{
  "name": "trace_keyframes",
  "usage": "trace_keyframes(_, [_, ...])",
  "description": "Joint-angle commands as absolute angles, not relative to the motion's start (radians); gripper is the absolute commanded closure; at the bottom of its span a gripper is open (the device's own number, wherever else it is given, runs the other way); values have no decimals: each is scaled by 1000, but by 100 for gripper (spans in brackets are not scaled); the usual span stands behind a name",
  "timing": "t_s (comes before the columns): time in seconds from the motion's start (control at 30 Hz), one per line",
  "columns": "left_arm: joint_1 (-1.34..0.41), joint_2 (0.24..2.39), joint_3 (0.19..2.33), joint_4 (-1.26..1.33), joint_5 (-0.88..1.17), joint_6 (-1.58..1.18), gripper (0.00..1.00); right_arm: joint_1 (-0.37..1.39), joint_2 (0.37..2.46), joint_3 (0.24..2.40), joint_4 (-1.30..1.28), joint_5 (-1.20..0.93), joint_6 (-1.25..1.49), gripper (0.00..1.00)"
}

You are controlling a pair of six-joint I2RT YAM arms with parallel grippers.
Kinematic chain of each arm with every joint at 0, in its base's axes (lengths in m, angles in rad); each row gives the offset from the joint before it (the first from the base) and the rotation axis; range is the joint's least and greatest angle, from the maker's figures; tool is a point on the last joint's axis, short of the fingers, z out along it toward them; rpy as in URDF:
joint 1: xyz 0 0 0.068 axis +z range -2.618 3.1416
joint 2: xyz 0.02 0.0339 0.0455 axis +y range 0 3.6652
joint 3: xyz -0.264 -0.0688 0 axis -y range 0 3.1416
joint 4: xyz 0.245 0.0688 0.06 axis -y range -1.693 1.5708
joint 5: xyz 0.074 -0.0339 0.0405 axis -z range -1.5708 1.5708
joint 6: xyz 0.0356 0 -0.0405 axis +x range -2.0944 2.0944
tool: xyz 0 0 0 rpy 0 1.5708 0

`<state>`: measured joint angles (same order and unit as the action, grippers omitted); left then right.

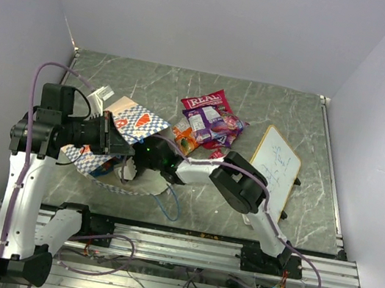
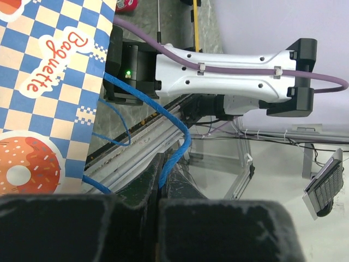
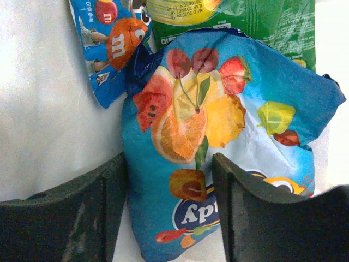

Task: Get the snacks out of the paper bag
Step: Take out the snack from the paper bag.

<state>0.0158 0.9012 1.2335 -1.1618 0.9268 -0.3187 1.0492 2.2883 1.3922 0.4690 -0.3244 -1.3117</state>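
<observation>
The paper bag (image 1: 137, 121), blue-and-white checkered, lies tipped at the left of the table. My left gripper (image 2: 162, 164) is shut on its thin blue string handle (image 2: 175, 155). The bag's checkered side (image 2: 49, 98) fills the left of the left wrist view. My right gripper (image 3: 169, 161) is inside the bag and open, its jaws straddling a blue fruit-print packet (image 3: 185, 125). A blue candy packet (image 3: 109, 43) and a green packet (image 3: 267, 24) lie beyond it on the cream inside (image 3: 49, 109). On the table lie a red bag (image 1: 207, 103) and purple (image 1: 209, 125) and orange (image 1: 184, 140) packets.
A wood-framed whiteboard (image 1: 275, 170) stands to the right of the snack pile. The right arm (image 1: 234, 183) stretches leftwards across the table's front into the bag's mouth. A loose blue handle loop (image 1: 172, 206) hangs near the front rail.
</observation>
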Motion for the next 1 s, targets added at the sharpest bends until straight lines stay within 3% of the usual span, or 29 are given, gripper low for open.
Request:
trace_keyframes(0.0, [9,889,1272,-1214,912,-283,93,1048,2348,1412,526,-283,-1328,48])
trace_keyframes(0.5, [9,855,1338,-1224,665,-390,93,1050,2219,1358,584,-269,-1231,100])
trace_keyframes(0.97, [8,777,1349,-1181,440,-533,93,1048,1869,1103,677,-405,-838,100])
